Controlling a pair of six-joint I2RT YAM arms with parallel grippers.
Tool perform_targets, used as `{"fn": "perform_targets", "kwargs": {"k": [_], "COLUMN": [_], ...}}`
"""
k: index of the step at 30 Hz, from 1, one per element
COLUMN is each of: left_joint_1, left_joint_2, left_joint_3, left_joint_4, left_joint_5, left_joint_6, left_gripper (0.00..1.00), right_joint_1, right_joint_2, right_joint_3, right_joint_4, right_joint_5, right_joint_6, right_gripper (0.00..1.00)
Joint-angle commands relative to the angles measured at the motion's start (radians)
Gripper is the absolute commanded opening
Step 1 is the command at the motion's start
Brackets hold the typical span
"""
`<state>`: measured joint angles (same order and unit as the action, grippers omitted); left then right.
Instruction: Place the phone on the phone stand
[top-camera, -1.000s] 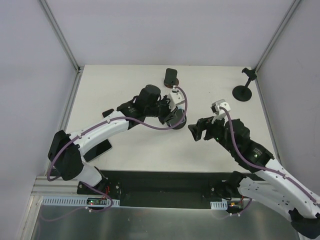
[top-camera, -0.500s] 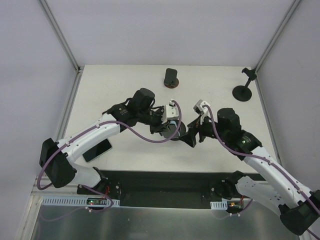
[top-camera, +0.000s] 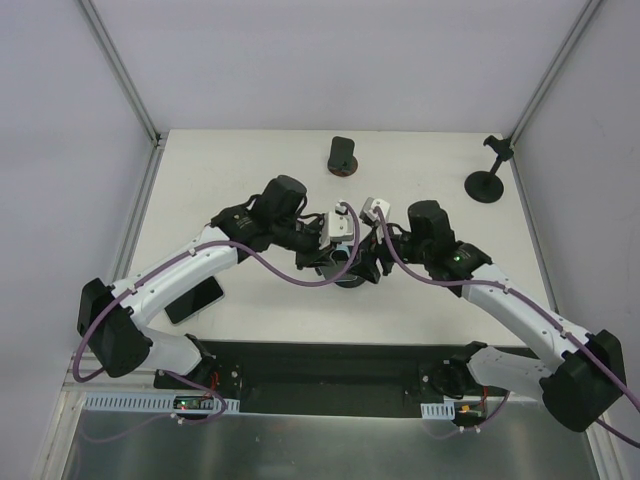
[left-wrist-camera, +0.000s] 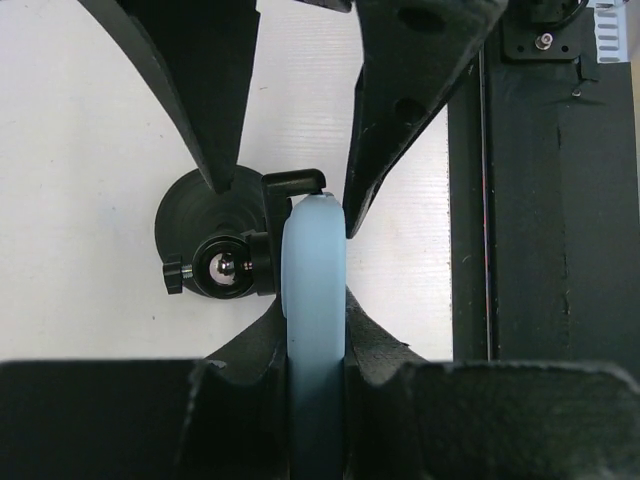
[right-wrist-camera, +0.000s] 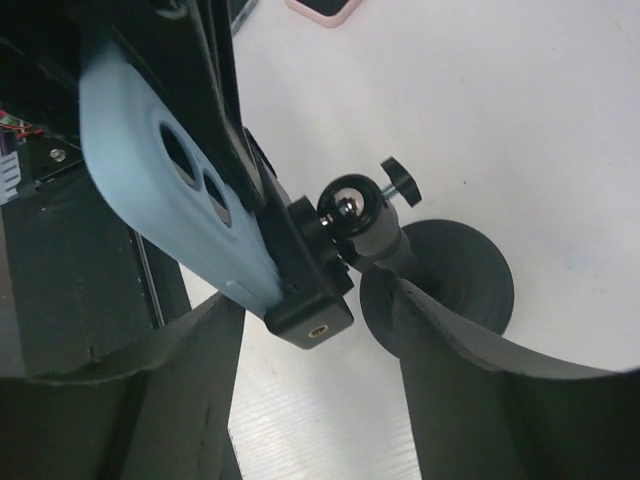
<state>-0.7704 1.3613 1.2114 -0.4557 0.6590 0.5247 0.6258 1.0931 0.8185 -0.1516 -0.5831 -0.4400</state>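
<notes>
Your left gripper (left-wrist-camera: 315, 310) is clamped on the pale blue phone (left-wrist-camera: 315, 260), holding it edge-on with one end against the clamp of the phone stand (left-wrist-camera: 195, 215). Your right gripper (right-wrist-camera: 315, 300) has its fingers spread, one on each side of the stand's clamp, not closed on it.

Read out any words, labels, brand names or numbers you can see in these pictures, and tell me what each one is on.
No text can be read in any view.
On the light blue phone: no logo or lettering on the edge and back that show.
On the phone stand: plain black, no marking.
On the small boards by the arm bases: any print is too small to read.
</notes>
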Motion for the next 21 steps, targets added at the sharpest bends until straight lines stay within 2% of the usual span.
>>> {"fn": "perform_targets", "kwargs": {"k": [1, 3, 6, 7, 9, 12, 13, 14, 16, 19, 21], "left_joint_1": [0.016, 0.016, 0.014, 0.014, 0.013, -0.006, -0.013, -0.023, -0.056, -0.076, -0.078], "left_joint_2": [0.001, 0.016, 0.033, 0.038, 0.047, 0.061, 0.061, 0.062, 0.068, 0.087, 0.094], "left_joint_3": [0.045, 0.046, 0.040, 0.036, 0.031, 0.013, 0.002, -0.007, -0.026, -0.023, -0.013], "left_joint_4": [-0.040, -0.028, 0.017, 0.061, 0.107, 0.170, 0.189, 0.215, 0.238, 0.244, 0.244], "left_joint_5": [0.076, 0.061, -0.025, -0.053, -0.159, -0.286, -0.307, -0.327, -0.401, -0.449, -0.449], "left_joint_6": [0.005, -0.003, -0.028, -0.061, -0.101, -0.158, -0.169, -0.170, -0.176, -0.184, -0.192], "left_gripper": [0.00, 0.00, 0.00, 0.00, 0.00, 0.00, 0.00, 0.00, 0.00, 0.00, 0.00], "right_joint_1": [-0.003, -0.001, 0.002, 0.005, 0.014, 0.063, 0.096, 0.116, 0.162, 0.238, 0.259], "right_joint_2": [0.019, 0.008, -0.013, -0.015, -0.021, -0.048, -0.076, -0.117, -0.238, -0.251, -0.189], "right_joint_3": [0.035, 0.016, -0.018, -0.033, -0.057, -0.070, -0.085, -0.184, -0.280, -0.234, -0.205], "right_joint_4": [0.092, 0.144, 0.199, 0.225, 0.279, 0.276, 0.270, 0.293, 0.416, 0.352, 0.412], "right_joint_5": [-0.144, -0.156, -0.150, -0.153, -0.121, 0.153, 0.394, 0.507, 0.689, 0.807, 0.793], "right_joint_6": [-0.016, 0.021, 0.072, 0.128, 0.225, 0.514, 0.608, 0.847, 1.031, 1.124, 1.111], "right_gripper": [0.52, 0.45, 0.21, 0.01, 0.00, 0.00, 0.00, 0.00, 0.00, 0.00, 0.00]}}
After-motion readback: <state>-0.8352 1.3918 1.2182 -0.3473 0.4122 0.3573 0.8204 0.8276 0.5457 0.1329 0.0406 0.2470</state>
